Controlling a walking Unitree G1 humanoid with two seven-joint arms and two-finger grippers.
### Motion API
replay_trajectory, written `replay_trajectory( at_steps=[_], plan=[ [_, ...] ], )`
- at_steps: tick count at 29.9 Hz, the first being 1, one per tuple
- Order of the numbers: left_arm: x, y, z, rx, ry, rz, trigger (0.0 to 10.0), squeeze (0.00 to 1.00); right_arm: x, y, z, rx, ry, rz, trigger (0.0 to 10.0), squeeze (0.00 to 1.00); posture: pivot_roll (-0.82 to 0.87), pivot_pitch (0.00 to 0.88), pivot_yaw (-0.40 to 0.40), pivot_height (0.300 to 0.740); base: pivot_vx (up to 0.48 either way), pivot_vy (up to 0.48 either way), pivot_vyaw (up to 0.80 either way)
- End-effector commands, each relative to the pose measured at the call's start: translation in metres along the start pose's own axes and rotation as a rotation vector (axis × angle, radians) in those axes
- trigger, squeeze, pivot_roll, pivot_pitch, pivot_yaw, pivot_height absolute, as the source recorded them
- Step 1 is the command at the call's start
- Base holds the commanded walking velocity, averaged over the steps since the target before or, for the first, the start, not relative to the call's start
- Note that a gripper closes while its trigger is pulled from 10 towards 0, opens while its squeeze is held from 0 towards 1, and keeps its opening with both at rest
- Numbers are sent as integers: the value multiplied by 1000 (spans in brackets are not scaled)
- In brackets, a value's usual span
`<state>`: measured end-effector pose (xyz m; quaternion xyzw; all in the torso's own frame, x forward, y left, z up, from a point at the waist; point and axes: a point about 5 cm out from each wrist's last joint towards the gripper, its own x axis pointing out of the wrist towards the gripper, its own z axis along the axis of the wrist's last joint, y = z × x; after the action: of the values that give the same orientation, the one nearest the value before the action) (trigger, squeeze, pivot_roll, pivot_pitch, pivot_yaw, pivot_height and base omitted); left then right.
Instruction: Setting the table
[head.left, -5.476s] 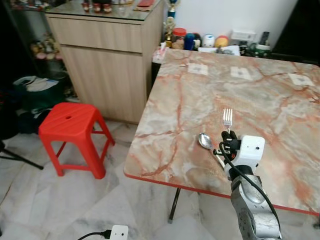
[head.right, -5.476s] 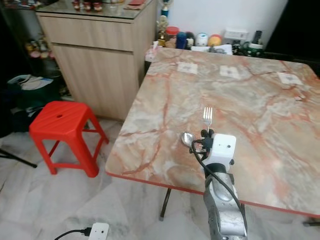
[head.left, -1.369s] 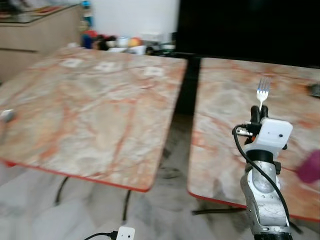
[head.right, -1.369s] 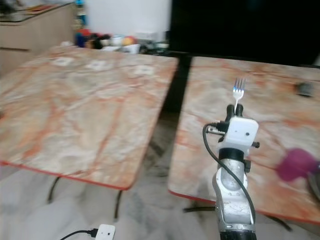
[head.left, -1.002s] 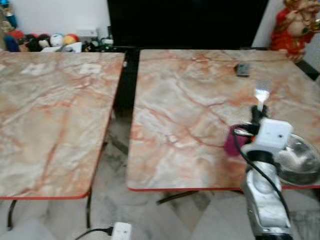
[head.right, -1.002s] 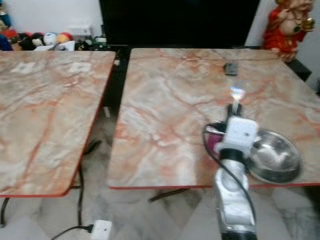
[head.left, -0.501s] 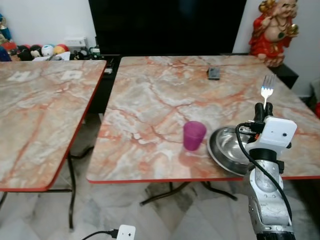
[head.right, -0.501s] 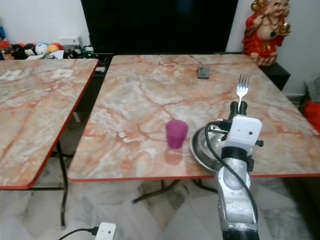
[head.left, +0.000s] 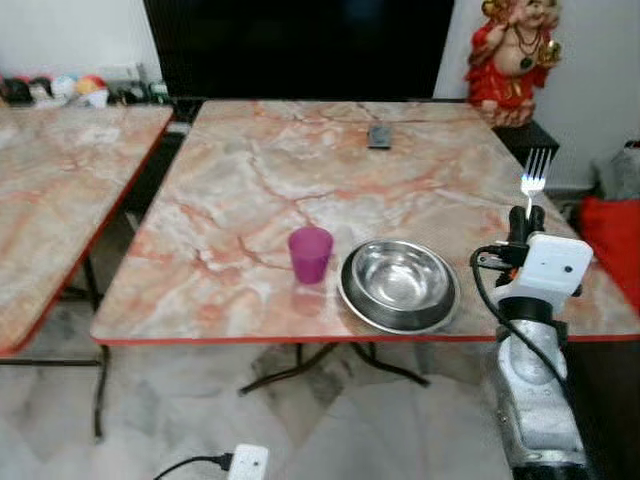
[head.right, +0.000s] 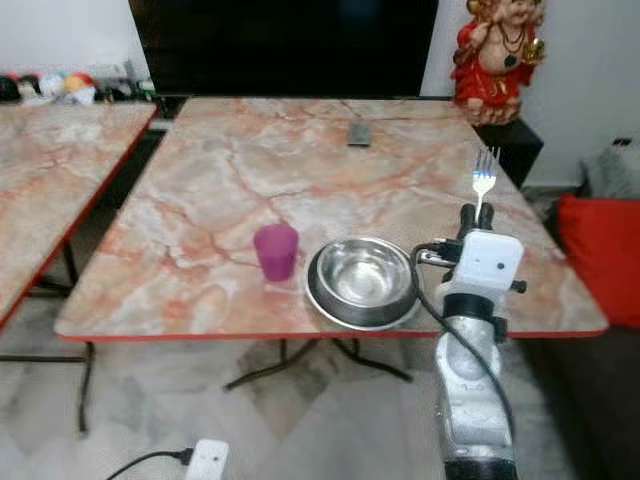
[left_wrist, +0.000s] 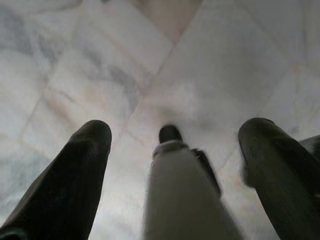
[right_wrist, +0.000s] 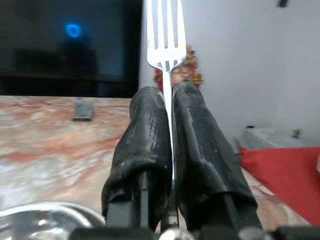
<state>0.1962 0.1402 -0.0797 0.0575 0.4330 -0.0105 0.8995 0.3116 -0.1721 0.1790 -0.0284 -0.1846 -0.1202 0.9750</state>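
Right hand (head.left: 530, 212) pinches the fork (head.left: 534, 174) nearly level, tines forward. Lower it flat onto the surface (head.left: 300, 190) just beside the bowl (head.left: 399, 284), clear of the cup (head.left: 310, 254). Left hand (left_wrist: 172, 150) hangs spread.

Table (head.left: 250, 190): marble-patterned top in pink and cream with a red edge, on dark metal legs.
Bowl (head.left: 399, 285): shiny metal, on the table close to its near edge.
Cup (head.left: 310, 254): purple plastic, upright, just beside the bowl on the bowl's left.
Small dark object (head.left: 379, 137): flat, well beyond the bowl toward the far edge.
Second table (head.left: 55, 190): same top, well left of the bowl across a gap.
Floor (head.left: 180, 420): pale marble tiles.
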Motion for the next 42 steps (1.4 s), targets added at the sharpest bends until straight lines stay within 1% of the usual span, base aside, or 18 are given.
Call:
replay_trajectory(
  at_steps=[1,13,17,18,20,23,26,28,31,32,33,34,35,36,38,39,41,42],
  plan=[
    [-1,-3,-6,5,23,-2,10000,0,2,-7,2,-14,-5,-18,10000,0,4,87,-13,740,0,0,0],
    [-1,-3,-7,-3,27,-1,10000,0,1,-5,-2,-15,14,-7,10000,0,4,88,-11,740,0,0,0],
    [-1,-1,-6,40,27,-1,10000,0,1,-4,-2,-17,17,-4,10000,0,-5,87,-10,740,0,0,0],
    [-1,-1,-6,43,26,7,10000,0,1,-5,-2,-17,17,-3,10000,0,-5,87,-10,740,0,0,0],
    [-1,1,-6,15,22,53,10000,0,1,-6,-3,-22,20,1,10000,0,1,87,-9,740,0,0,0],
    [-1,2,-6,3,12,72,10000,0,1,-6,-3,-22,22,0,10000,0,2,86,-8,740,0,0,0],
    [-2,2,-4,-6,-17,96,10000,0,1,-5,-3,-19,20,2,10000,0,5,84,-9,740,0,0,0],
    [-3,3,0,-16,-83,115,10000,0,1,-4,-3,-16,19,8,10000,0,7,86,-12,740,0,0,0],
    [-4,2,3,-24,-130,107,10000,0,1,-4,-3,-15,20,9,10000,0,14,85,-13,740,0,0,0],
    [-5,16,1,-29,-162,113,10000,0,1,-4,-3,-15,21,10,10000,0,14,85,-13,740,0,0,0],
    [-12,53,-7,-46,-213,129,10000,0,1,-3,-4,-15,22,12,10000,0,15,84,-14,740,0,0,0],
    [-20,80,-12,-44,-251,143,10000,0,1,-3,-4,-15,23,14,10000,0,15,84,-14,740,0,0,0],
    [-26,95,-13,-40,-288,140,10000,0,1,-3,-5,-14,24,17,10000,0,15,82,-15,740,0,0,0],
    [-29,102,-18,-40,-274,130,10000,0,1,-2,-5,-13,25,20,10000,0,15,82,-15,740,0,0,0],
    [-28,104,-28,-44,-206,103,10000,0,1,-1,-5,-12,26,24,10000,0,15,82,-15,740,0,0,0],
    [-28,104,-36,-39,-156,85,10000,0,1,0,-5,-11,27,27,10000,0,13,75,-14,740,0,0,0],
    [-29,105,-46,-21,-107,77,10000,0,1,0,-5,-11,28,28,10000,0,13,75,-14,740,0,0,0],
    [-32,107,-55,-13,-69,79,10000,0,1,-1,-5,-12,27,29,10000,0,4,69,-9,740,0,0,0]
  ],
)
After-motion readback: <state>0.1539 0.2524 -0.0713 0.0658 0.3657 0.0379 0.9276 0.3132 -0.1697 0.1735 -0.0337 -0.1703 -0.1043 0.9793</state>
